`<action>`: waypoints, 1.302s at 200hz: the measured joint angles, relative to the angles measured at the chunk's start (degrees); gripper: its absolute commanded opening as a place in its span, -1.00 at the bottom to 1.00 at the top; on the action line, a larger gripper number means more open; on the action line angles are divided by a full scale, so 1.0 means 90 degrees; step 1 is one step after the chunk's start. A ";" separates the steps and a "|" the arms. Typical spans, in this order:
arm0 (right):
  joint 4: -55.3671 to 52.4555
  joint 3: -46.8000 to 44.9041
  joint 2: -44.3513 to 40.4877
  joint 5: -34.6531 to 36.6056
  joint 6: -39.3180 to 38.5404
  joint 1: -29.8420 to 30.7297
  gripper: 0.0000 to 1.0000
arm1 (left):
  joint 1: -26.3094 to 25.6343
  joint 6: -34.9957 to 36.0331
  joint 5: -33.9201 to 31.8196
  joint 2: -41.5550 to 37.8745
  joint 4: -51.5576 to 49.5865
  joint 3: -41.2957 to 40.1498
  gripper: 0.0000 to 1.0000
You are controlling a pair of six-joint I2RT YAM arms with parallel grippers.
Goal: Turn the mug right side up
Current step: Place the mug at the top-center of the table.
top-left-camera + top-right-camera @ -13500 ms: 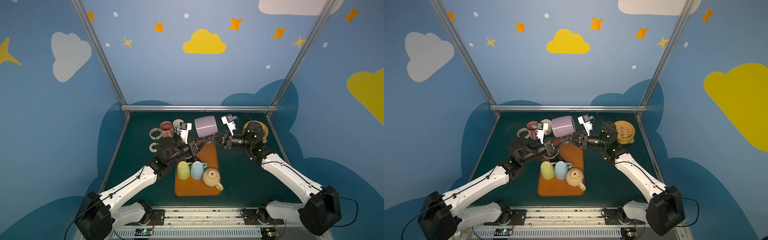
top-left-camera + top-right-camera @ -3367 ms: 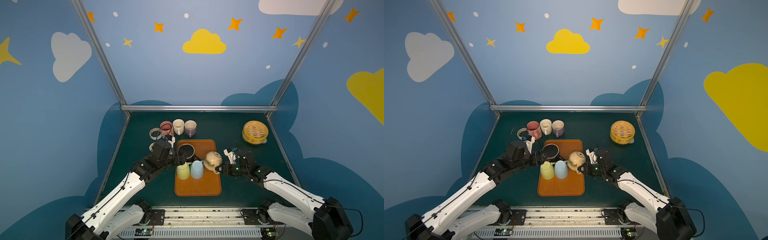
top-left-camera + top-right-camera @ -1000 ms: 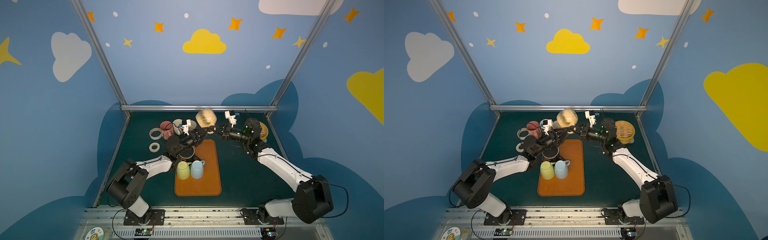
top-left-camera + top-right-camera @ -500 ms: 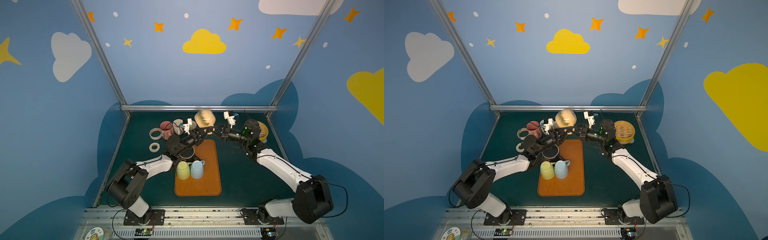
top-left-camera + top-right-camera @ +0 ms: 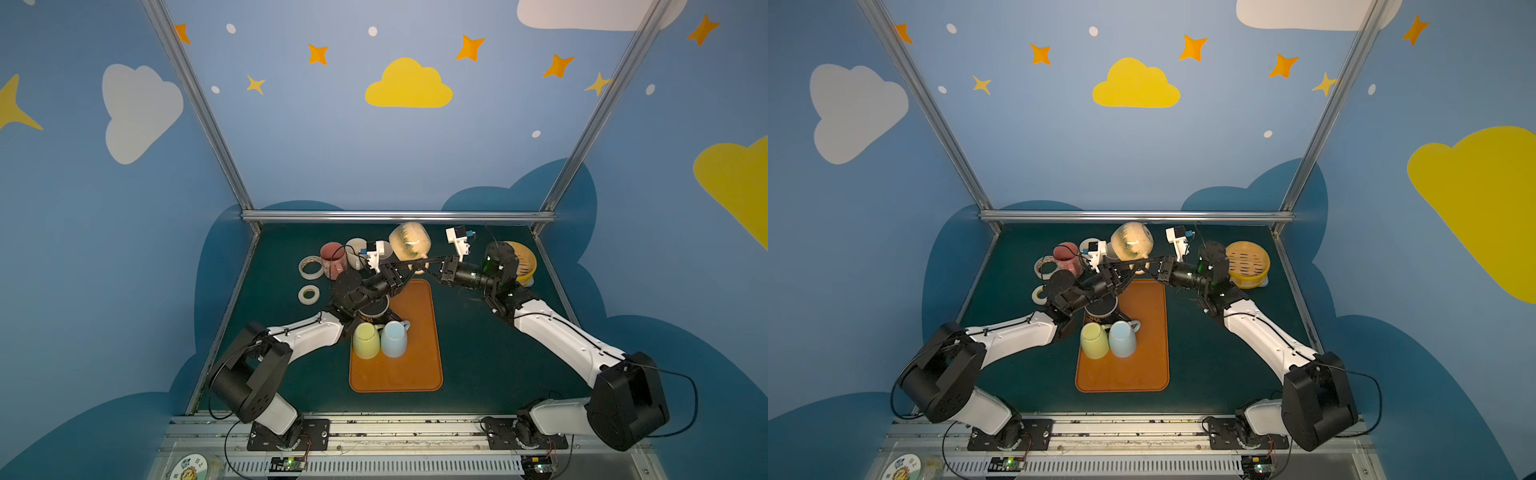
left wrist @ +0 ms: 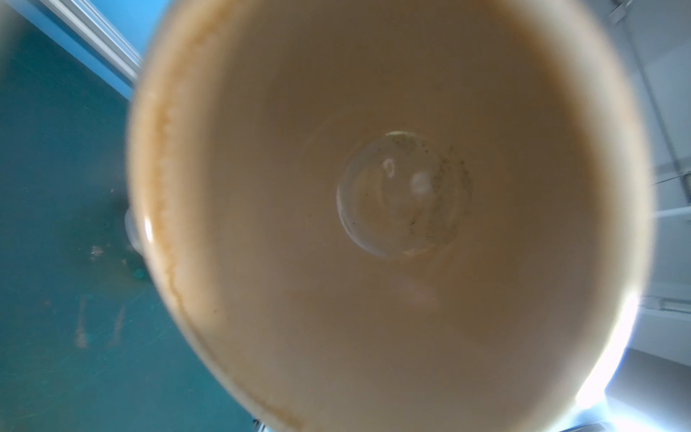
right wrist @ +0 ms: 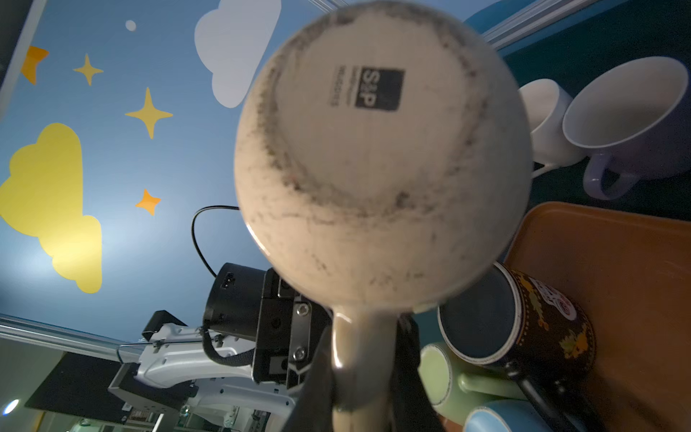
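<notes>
A: Since the beige mug (image 5: 409, 245) hangs on its side above the far end of the orange tray (image 5: 415, 365), clear of the desk (image 5: 478, 353), what is each arm doing for it?

B: The left claw (image 5: 405, 269) sits at the mouth side, its camera looking straight into the cup. Whether its jaws are apart or pressed on anything cannot be told. The right claw (image 5: 426, 262) is clamped on the handle, with the base turned toward its camera. Holding the handle probably lets that wrist roll the mouth upward.

A: And the count, from the left?

B: Two tape rolls (image 5: 309, 268). Three cups upright at the back: a pink mug (image 5: 332, 255), a white mug (image 5: 355, 249), a purple mug (image 7: 628, 123). Three more on the tray: a black mug (image 7: 531, 321), a yellow-green mug (image 5: 365, 340), a pale blue mug (image 5: 392, 338), the last two apparently mouth-down. With the one aloft, seven. One tray, one yellow steamer basket (image 5: 524, 259) at the far right.
</notes>
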 measured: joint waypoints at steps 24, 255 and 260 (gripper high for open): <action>-0.0627 0.0061 -0.0172 0.0131 -0.0488 0.0051 -1.00 | -0.0049 0.0216 0.0046 -0.0143 -0.0333 -0.0051 -0.92; -0.1761 0.0277 -0.0092 0.0160 -0.1542 0.0146 -0.43 | -0.0129 0.1455 -0.0580 -0.0984 -0.1392 -0.0690 -0.92; -0.1763 0.0274 -0.0073 0.0160 -0.1547 0.0146 -0.43 | -0.0136 0.1474 -0.0590 -0.0984 -0.1430 -0.0690 -0.93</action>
